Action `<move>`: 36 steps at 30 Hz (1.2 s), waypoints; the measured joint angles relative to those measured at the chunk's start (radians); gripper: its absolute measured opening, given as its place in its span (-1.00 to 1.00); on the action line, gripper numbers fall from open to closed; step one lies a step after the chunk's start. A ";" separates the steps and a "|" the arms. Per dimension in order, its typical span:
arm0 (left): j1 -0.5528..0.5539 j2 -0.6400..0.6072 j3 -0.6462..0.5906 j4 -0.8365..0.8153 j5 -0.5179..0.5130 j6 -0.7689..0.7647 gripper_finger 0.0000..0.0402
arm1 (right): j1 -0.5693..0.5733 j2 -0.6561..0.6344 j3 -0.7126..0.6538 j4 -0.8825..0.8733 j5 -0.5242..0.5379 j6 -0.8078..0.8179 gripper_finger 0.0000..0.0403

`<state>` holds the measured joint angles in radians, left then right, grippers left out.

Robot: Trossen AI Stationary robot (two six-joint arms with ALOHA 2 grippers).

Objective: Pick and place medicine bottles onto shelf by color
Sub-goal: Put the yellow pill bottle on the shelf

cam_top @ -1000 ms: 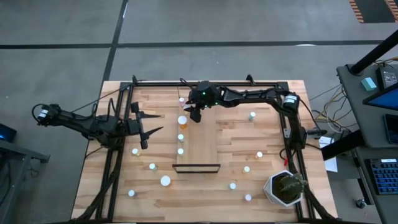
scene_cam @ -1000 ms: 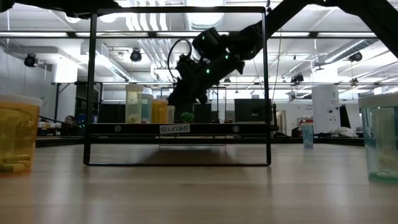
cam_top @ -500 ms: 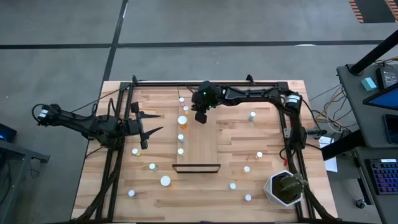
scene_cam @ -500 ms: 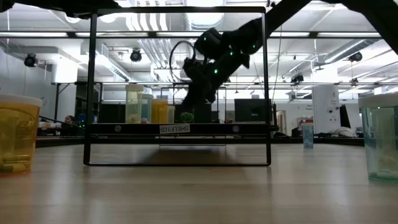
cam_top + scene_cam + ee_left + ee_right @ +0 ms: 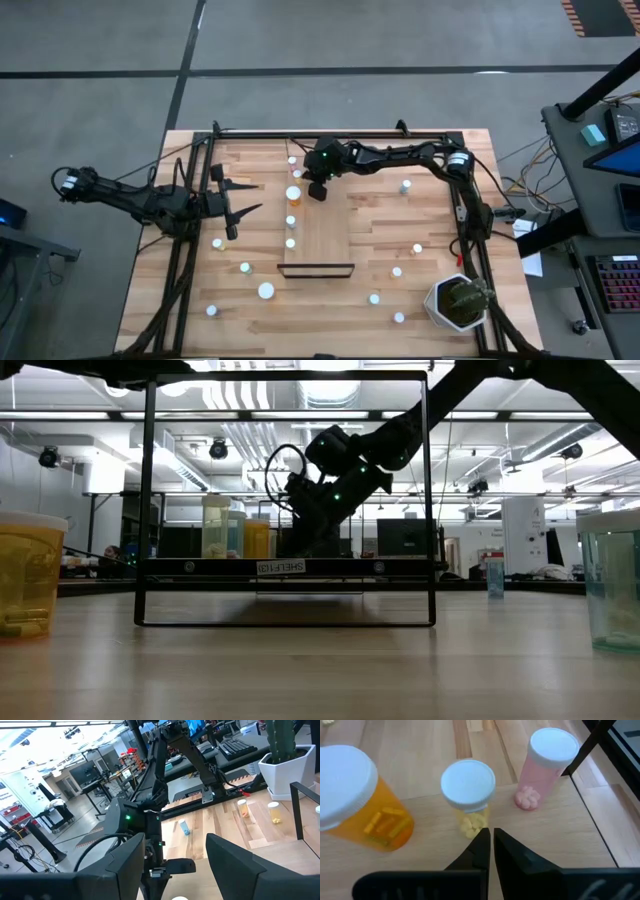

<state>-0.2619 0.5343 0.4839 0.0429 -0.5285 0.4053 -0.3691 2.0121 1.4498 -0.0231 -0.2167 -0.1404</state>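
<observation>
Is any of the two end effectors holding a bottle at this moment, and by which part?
Nothing is held. The right end effector is shut and empty over the shelf; the left end effector stands open beside it.

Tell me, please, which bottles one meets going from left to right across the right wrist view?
Large orange bottle → small yellow-pill bottle → pink bottle. All three have white caps and stand just beyond the shut right gripper.
</observation>
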 joint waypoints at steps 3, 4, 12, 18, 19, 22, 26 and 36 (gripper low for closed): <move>0.000 0.000 0.000 0.000 0.000 0.000 -0.03 | 0.000 0.000 0.000 0.002 0.000 0.001 -0.94; 0.000 0.000 0.000 0.000 0.000 0.000 -0.03 | 0.000 0.000 0.000 0.004 0.000 0.000 -0.94; 0.000 0.000 0.000 0.001 0.000 0.000 -0.03 | 0.005 0.000 0.000 0.040 -0.001 -0.001 -0.94; 0.000 0.000 0.000 0.001 0.000 0.000 -0.03 | 0.005 0.000 0.000 0.066 -0.001 -0.002 -0.94; 0.000 0.000 0.000 0.001 0.000 0.000 -0.03 | 0.005 0.000 0.000 0.066 -0.001 -0.001 -0.94; 0.000 0.000 0.000 0.002 0.000 0.000 -0.03 | 0.005 0.000 0.000 0.066 -0.001 -0.007 -0.94; 0.000 0.003 0.003 0.028 0.000 -0.001 -0.03 | 0.006 0.000 0.000 0.066 -0.001 -0.017 -0.94; -0.001 0.096 0.002 0.180 0.076 -0.180 -0.03 | 0.054 -0.166 -0.020 -0.008 0.066 -0.114 -0.95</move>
<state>-0.2630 0.6302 0.4858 0.2225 -0.4522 0.2254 -0.3148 1.8462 1.4296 -0.0310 -0.1505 -0.2541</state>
